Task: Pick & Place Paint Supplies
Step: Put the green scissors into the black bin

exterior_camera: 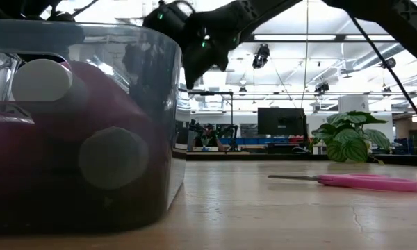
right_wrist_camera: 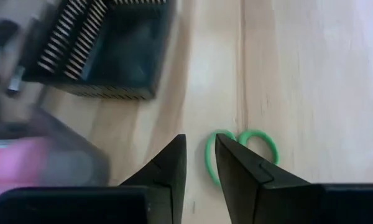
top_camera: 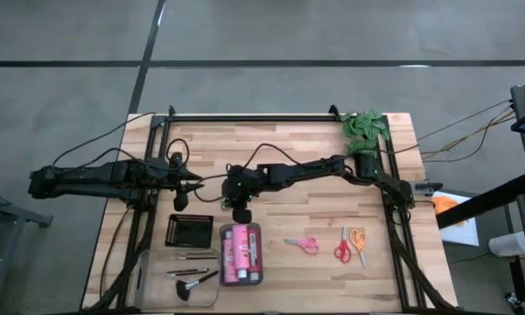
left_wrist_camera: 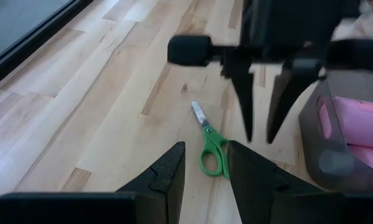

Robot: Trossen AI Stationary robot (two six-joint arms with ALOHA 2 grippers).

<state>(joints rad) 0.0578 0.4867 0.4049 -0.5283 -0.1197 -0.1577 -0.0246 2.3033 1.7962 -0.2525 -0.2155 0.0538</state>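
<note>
While pink bottles already sat in the clear tray, right gripper, fingers slightly apart, hung over green scissors; other scissors unplaced, left gripper apart nearby.

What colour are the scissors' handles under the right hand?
Green; the scissors show best in the left wrist view.

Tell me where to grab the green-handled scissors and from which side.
Grip the green-handled scissors across the neck where the blades meet the handle loops, coming straight down from above. They lie flat and closed on the table, so only a top approach clears. The right gripper already hangs over the loops, fingers slightly apart.
</note>
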